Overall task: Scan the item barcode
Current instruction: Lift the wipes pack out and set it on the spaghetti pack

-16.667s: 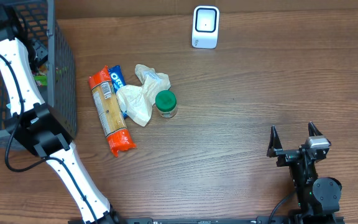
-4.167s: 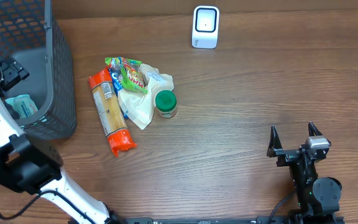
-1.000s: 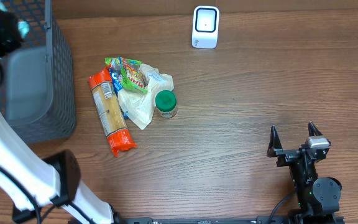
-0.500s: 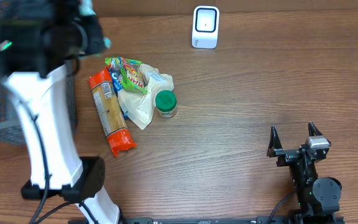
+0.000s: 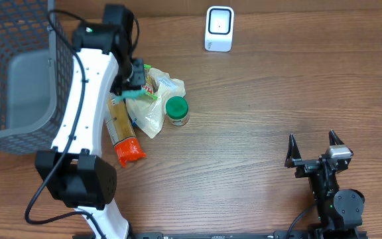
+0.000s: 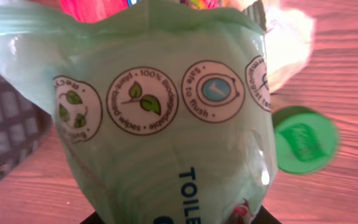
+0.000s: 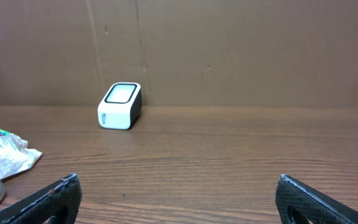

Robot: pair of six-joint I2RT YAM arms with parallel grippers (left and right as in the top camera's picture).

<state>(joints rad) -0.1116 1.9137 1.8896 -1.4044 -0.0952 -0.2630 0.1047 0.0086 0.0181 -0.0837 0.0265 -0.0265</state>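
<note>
Grey wire basket (image 5: 15, 73) takes the far-left corner. We note its right wall runs close alongside the white left arm, so there is little slack on that side. Just right of it, the left gripper (image 5: 132, 87) hangs over the heap of groceries, clamped on a pale green wipes pack (image 6: 166, 124). The pack is lifted off the wood and fills the wrist view, its face with the round "safe to flush" badges toward the lens. We see no barcode on that face and judge it sits on a side turned away.

Under and around the pack:
- an orange pasta bag (image 5: 119, 129) lying lengthwise
- a bright candy bag (image 5: 152, 81)
- a crumpled white plastic bag (image 5: 148, 111)
- a green-lidded jar (image 5: 176, 109), upright at the heap's right edge

The jar looks the easiest to knock if the pack drops low.

Further right and far, the white barcode scanner (image 5: 219, 28) stands alone, well apart from the heap. Bare table (image 5: 257, 99) lies between. We reckon a lifted carry rightward and away has room, with the pack turned to show its code to the scanner window.

Near right, the right gripper (image 5: 314, 147) rests parked, jaws spread wide and empty, well out of that path.
</note>
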